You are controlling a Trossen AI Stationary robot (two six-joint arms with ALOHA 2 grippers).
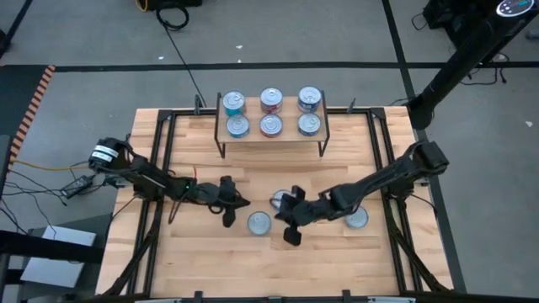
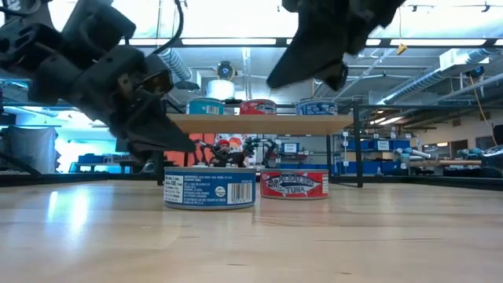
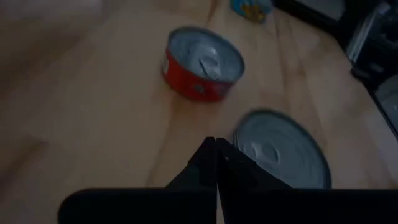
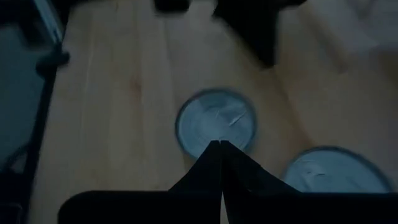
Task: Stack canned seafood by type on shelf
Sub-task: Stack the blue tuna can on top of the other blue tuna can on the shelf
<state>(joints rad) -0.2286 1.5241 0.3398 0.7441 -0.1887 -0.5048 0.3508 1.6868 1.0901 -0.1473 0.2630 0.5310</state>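
Both arms hovered over loose tins at the table's middle, six tins already on the shelf (image 1: 271, 135).

The left gripper (image 1: 229, 204) and right gripper (image 1: 290, 220) were both shut and empty. Tins lay at lower centre (image 1: 258, 223) and right (image 1: 357, 219); fingers would need opening before descent, with open tabletop (image 1: 194, 261) below.

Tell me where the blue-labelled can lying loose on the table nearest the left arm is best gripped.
Grip the blue-labelled can across its short round side wall, coming straight down from above with fingers straddling it. It stands upright, flat lid up, with bare table around it, so that seems easiest.
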